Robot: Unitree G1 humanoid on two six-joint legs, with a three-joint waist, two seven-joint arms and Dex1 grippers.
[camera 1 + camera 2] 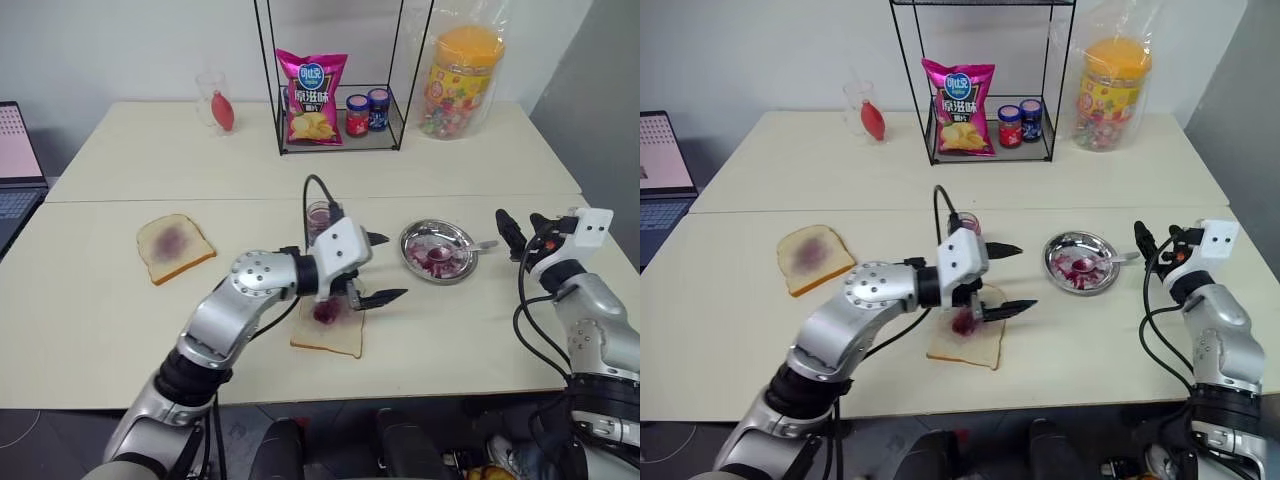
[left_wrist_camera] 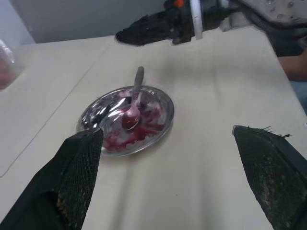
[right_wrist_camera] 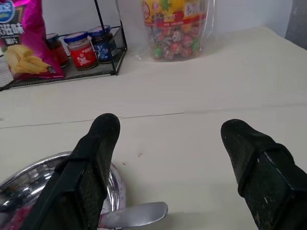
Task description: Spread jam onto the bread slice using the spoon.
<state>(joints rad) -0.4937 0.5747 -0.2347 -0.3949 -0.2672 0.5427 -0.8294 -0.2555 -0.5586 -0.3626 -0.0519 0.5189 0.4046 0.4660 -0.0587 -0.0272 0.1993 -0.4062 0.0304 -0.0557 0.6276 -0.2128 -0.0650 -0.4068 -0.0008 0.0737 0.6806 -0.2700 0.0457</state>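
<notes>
Two pale tables (image 1: 120,300) meet end to end. One spoon (image 2: 135,98) rests in the single steel dish (image 1: 412,258), likely parked after spreading. At its 8 o'clock, the bread slice (image 1: 330,338) with its jam (image 1: 325,312) lies under the left gripper (image 1: 380,268), fingers apart. The right gripper (image 1: 517,232), at the dish's 3 o'clock, is also apart and empty. A second slice (image 1: 172,247) lies well off at 9 o'clock.

The spoon (image 1: 452,250) is lying in the steel dish (image 1: 437,251) — at three o'clock of the jam jar (image 1: 319,216); the bread slice (image 1: 330,330) is sitting at six o'clock of that jar.
</notes>
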